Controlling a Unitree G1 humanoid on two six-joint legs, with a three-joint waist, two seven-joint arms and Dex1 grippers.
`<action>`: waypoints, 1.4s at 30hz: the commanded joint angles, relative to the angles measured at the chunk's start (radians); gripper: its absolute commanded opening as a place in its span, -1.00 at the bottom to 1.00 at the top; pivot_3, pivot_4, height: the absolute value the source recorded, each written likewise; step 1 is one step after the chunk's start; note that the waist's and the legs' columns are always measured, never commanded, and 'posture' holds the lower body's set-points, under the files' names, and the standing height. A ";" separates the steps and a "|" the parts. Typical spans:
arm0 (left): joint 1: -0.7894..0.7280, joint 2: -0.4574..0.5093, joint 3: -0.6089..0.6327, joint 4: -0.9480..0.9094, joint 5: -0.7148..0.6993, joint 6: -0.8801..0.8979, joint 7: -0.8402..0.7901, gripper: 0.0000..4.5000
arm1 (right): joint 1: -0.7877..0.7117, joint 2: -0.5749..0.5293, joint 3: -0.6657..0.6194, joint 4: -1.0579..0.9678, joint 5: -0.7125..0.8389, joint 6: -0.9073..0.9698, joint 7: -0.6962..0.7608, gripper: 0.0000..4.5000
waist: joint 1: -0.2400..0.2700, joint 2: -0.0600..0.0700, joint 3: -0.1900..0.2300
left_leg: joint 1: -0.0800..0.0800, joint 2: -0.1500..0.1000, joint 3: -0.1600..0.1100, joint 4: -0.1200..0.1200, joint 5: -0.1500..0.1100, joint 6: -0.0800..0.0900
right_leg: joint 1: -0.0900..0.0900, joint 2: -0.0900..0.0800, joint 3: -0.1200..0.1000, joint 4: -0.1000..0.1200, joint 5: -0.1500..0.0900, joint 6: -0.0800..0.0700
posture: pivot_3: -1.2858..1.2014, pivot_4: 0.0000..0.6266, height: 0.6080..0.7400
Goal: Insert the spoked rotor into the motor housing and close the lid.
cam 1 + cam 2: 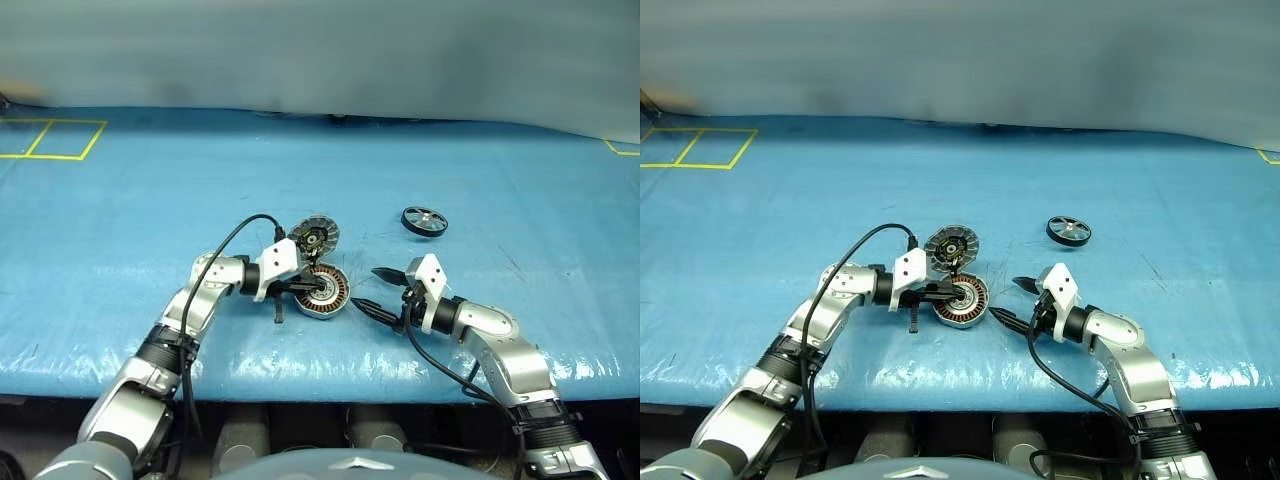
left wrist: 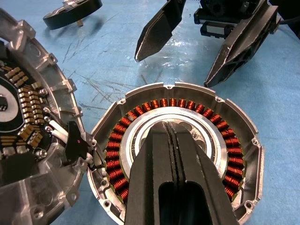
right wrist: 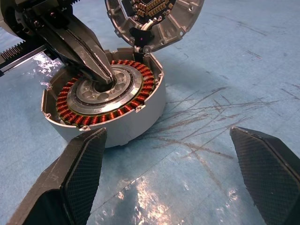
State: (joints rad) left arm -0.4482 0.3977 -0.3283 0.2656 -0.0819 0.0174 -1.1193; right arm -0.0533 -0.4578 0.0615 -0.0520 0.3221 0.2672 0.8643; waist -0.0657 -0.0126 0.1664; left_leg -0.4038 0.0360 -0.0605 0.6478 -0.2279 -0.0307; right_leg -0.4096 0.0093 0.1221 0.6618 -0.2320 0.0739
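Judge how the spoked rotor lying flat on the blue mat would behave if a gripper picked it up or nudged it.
The spoked rotor looks rigid: dark rim, metal spokes, so it should not flex. Lying flat, it would probably slide, not roll; tipped on edge, it could roll away. Its thin low rim may give the fingers little to grip.

head pair: high, forward-down | wrist cams: close, facing each other across motor housing (image 2: 178,159)

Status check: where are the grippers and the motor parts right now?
Left gripper shut, tips in motor housing centre. Right gripper open beside it. Lid open; spoked rotor apart on table.
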 commanded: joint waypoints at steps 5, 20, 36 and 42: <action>0.001 0.015 -0.029 -0.013 0.027 0.034 -0.014 -0.99 | 0.005 0.004 -0.004 -0.025 0.003 -0.015 -0.007 0.97 | 0.000 0.000 0.000 | 0.000 0.000 0.000 0.000 0.000 0.000 | 0.000 0.000 0.000 0.000 0.000 0.000 | 0.03 -0.52 1.00; -0.051 0.068 -0.106 -0.023 0.135 0.152 0.036 -0.99 | 0.000 0.008 0.007 -0.015 -0.010 -0.028 -0.024 0.97 | -0.004 0.001 -0.001 | 0.009 0.000 0.000 0.000 0.000 0.000 | 0.008 0.000 0.000 0.000 -0.003 -0.005 | 0.03 -0.52 1.00; -0.056 0.014 0.008 -0.072 0.016 0.085 0.080 -0.99 | -0.012 0.021 0.006 0.001 -0.018 -0.038 -0.017 0.97 | -0.002 0.000 -0.001 | 0.007 0.000 0.000 0.000 0.000 0.000 | 0.007 0.000 0.000 0.000 -0.003 -0.005 | 0.03 -0.52 1.00; -0.049 0.000 -0.008 -0.065 0.020 0.079 0.070 -0.99 | -0.010 0.024 0.006 0.005 -0.021 -0.040 -0.016 0.97 | -0.002 0.000 -0.001 | 0.002 0.000 0.000 -0.001 0.000 0.000 | 0.002 0.000 0.000 0.000 0.000 0.000 | 0.03 -0.52 1.00</action>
State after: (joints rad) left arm -0.4910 0.4022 -0.3415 0.2049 -0.0507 0.1142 -1.0456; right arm -0.0558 -0.4365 0.0736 -0.0398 0.2938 0.2487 0.8452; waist -0.0674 -0.0125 0.1658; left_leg -0.4020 0.0360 -0.0604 0.6470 -0.2279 -0.0306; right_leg -0.4082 0.0094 0.1223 0.6617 -0.2322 0.0738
